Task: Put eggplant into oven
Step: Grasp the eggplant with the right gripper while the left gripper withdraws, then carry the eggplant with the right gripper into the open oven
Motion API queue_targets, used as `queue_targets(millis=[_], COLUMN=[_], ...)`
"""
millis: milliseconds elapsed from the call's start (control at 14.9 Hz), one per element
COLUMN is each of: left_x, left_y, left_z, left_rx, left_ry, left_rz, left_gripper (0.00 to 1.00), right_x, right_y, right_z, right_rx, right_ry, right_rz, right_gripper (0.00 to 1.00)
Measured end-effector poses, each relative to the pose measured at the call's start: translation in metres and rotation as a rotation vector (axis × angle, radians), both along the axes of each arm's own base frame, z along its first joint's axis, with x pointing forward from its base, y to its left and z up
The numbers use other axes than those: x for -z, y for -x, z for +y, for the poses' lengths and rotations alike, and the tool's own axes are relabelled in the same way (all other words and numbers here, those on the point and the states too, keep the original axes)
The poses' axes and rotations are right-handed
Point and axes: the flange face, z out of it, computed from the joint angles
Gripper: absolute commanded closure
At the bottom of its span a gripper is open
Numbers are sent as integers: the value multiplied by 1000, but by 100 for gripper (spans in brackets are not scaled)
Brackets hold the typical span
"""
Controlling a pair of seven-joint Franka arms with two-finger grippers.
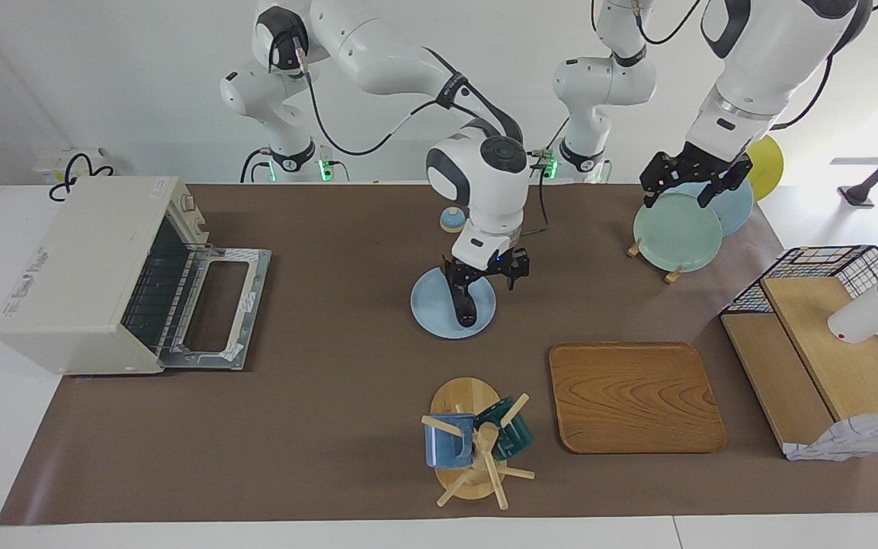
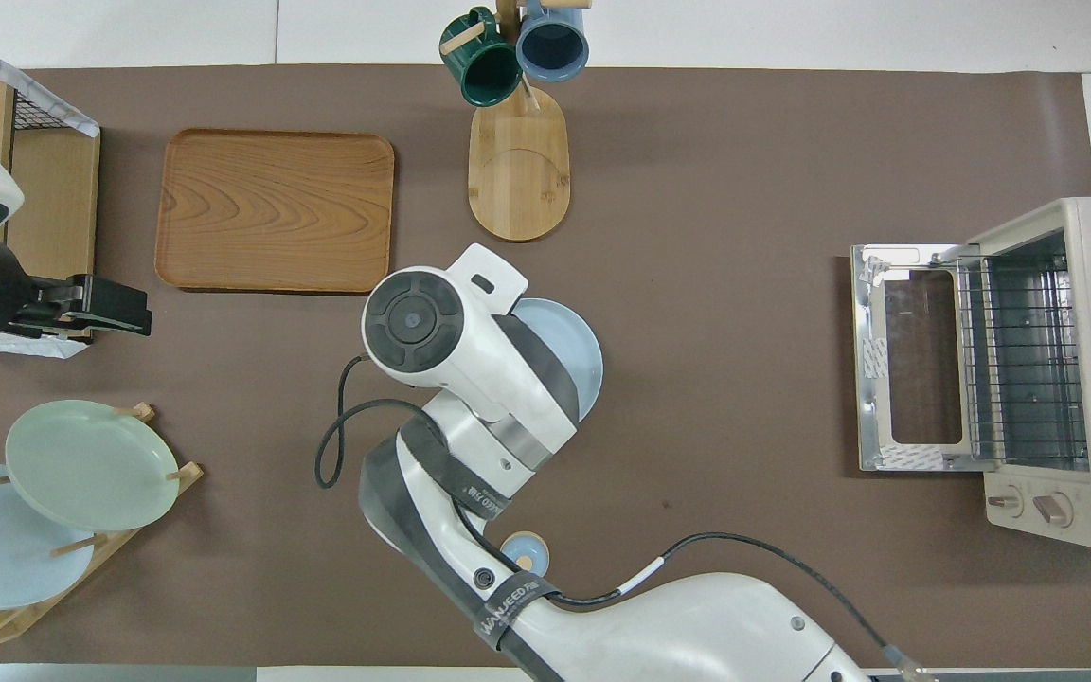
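Observation:
The eggplant [image 1: 464, 303] lies on a pale blue plate [image 1: 431, 309] in the middle of the table; only its end farther from the robots shows under the hand. My right gripper [image 1: 486, 273] is open and low over the plate, its fingers [image 1: 456, 276] spread just above the eggplant. In the overhead view the right arm hides the eggplant and most of the plate [image 2: 572, 346]. The cream oven [image 1: 81, 267] stands at the right arm's end with its door [image 1: 218, 305] dropped open; it also shows in the overhead view [image 2: 1066, 369]. My left gripper [image 1: 684, 181] is open, empty and raised beside the plate rack; it also shows in the overhead view [image 2: 134, 317].
A wooden tray [image 1: 637, 396] and a mug tree [image 1: 473, 442] lie farther from the robots than the plate. A small blue lid [image 1: 452, 219] sits nearer. A rack of plates [image 1: 679, 229] and a wire basket with boards [image 1: 828, 335] stand at the left arm's end.

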Motion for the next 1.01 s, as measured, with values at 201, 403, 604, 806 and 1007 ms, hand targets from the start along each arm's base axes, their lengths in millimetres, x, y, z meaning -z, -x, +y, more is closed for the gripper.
queue_targets(millis=[201,403,604,806,1007], left_x=[1,-5,-5,-1,2], left_y=[-4,-13,-18,-20,-20], left_z=[0,6,11,9,7], left_rx=[12,8,17,32,36], left_ry=[-1,0,1,1,0], left_rz=[2,-8,-12,-3,1], left_gripper=[0,0,0,0,0], right_x=[30,48,57,67,74], right_y=[36,38,38,42,45], right_z=[40,44,43,40,38], right_rx=[-84,-123,-139,-156,-165], right_ry=[77,114,128,154,163], right_rz=[-52,-84,-98,-98,-100], right_gripper=[8,44,57,60,91])
